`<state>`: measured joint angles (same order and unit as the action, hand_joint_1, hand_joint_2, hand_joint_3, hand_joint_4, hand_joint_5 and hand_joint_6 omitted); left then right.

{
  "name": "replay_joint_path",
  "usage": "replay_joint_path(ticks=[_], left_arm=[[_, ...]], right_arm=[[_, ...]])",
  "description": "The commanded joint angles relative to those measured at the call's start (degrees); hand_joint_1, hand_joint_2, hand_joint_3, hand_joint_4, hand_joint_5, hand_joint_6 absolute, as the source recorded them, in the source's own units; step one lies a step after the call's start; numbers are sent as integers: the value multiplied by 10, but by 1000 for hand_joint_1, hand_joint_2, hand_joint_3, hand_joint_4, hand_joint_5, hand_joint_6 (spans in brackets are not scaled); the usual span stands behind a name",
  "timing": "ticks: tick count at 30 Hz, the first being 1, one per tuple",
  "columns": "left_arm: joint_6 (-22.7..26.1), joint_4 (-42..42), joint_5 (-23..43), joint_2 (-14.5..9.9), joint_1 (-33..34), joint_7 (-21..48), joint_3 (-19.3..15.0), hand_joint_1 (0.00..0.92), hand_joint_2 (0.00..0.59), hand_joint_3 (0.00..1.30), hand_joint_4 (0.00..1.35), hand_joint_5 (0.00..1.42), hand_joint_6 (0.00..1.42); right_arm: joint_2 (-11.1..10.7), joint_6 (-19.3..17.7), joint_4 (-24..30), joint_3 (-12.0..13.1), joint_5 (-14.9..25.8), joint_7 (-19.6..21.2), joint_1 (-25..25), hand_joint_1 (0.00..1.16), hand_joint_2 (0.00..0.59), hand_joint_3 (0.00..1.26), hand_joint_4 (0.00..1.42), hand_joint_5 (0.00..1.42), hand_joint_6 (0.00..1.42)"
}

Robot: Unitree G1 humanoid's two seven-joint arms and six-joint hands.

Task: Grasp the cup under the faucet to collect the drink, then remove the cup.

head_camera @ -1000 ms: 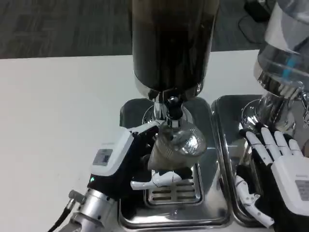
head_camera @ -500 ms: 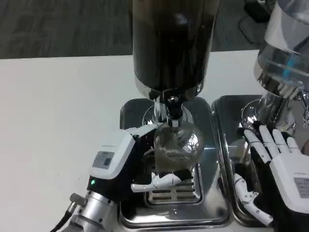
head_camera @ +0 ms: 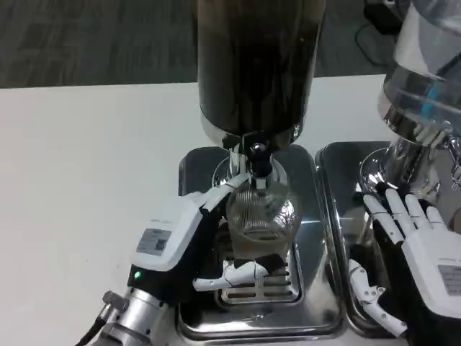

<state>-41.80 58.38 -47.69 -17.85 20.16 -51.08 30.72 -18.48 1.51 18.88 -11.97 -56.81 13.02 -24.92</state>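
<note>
Cup (head_camera: 261, 220) now upright under faucet (head_camera: 257, 167), left hand (head_camera: 189, 241) opening.

The dark dispenser (head_camera: 259, 65) is cut off at the top edge; the cup (head_camera: 261, 220) base is hidden behind the left hand's (head_camera: 184, 241) fingers (head_camera: 245, 272).

Saw a white bench (head_camera: 86, 158) running across the middle of the view, with grey carpet floor (head_camera: 94, 40) beyond its far edge. Noted a second dispenser (head_camera: 425, 79) at the right edge, clear-walled with a bluish glint inside, narrowing to a chrome base (head_camera: 407, 169). Found that base standing on a shiny steel tray (head_camera: 333, 209) with a raised rim, set on the bench. Made out a dark object (head_camera: 382, 13) on the floor at top right, with a thin cable (head_camera: 362, 40) just beside it.
</note>
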Motion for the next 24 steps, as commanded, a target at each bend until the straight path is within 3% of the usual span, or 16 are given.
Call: replay_joint_path(ticks=[1,11,18,24], left_arm=[[13,-17,6,-15,-20,16,-3,143,73,68,109,388,235],[14,-45,24,-31,-40,39,-23,95,63,46,85,376,209],[-6,-78,55,-58,-80,53,-54,62,52,45,84,370,208],[-25,-116,55,-78,-119,17,-81,40,44,138,186,448,260]], right_arm=[[-6,-7,0,-1,6,-3,5,152,517,106,0,0,0],[-7,-9,-10,-4,12,-1,14,152,517,106,0,0,0],[-11,-11,-15,-1,16,-3,20,152,517,106,0,0,0],[-23,-18,-21,1,25,-2,29,152,517,106,0,0,0]])
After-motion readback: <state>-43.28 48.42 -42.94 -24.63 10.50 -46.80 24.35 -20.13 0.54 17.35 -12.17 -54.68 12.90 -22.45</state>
